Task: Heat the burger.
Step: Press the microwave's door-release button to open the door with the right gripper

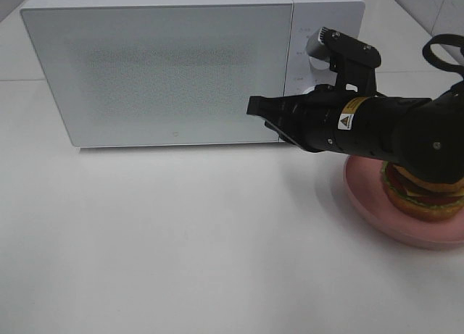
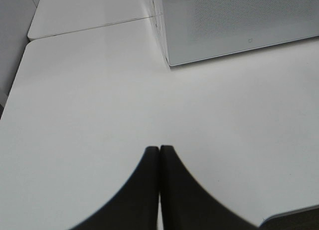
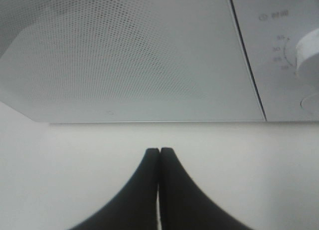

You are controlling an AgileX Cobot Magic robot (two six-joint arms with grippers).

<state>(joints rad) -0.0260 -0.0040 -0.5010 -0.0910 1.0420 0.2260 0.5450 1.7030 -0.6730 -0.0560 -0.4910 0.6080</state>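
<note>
The burger [image 1: 422, 198], with a brown bun and layered filling, sits on a pink plate [image 1: 366, 193] at the right, mostly hidden under my right arm. The white microwave [image 1: 167, 66] stands at the back with its door closed. My right gripper [image 1: 255, 106] is shut and empty, pointing left in front of the door's lower right corner, just off the door. In the right wrist view its fingertips [image 3: 159, 152] are pressed together before the door [image 3: 124, 55]. My left gripper [image 2: 159, 150] is shut and empty over the bare table; it is out of the exterior view.
The microwave's control panel with a white dial [image 1: 317, 46] is right of the door; the dial also shows in the right wrist view [image 3: 309, 53]. The microwave's corner [image 2: 167, 63] shows in the left wrist view. The white table [image 1: 181, 240] spreads in front.
</note>
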